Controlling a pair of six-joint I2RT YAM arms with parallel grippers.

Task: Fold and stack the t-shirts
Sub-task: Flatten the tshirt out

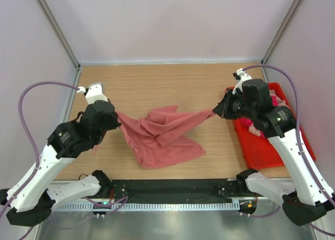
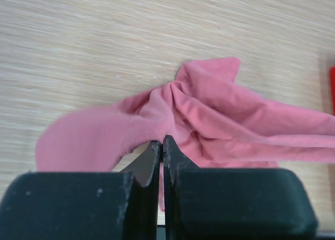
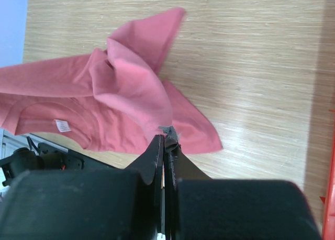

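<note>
Cloth strung between both my arms right now: the salmon t-shirt (image 1: 162,138) runs in a sagging line across the middle of the table (image 1: 157,83), one end in each gripper.

My left gripper (image 1: 117,119) is pressed together on a bunched edge of the shirt at the left. Through the left wrist camera my two black fingers (image 2: 149,164) meet with barely a slit between them, and a fold of salmon fabric is nipped right at their tips.

My right gripper (image 1: 216,112) is over on the right, pinching the other end. The fabric there is drawn into a narrow twisted rope leading up to it. The right wrist camera agrees: fingertips (image 3: 153,156) clamped tight, a small wad of the shirt caught between them.

Between the two pinch points the top edge is pulled fairly taut. The bulk of the shirt droops below it and lies crumpled on the wood toward the near edge, folds heaped over one another, one corner spread out to the near right. From the right wrist I can pick out a small white label (image 3: 63,126) on the fabric near a curved seam.

Just beside my right arm, the red bin (image 1: 264,148) sits at the right edge of the table. More pink cloth (image 1: 255,127) in magenta and paler shades lies in it, partly hidden behind my wrist.
</note>
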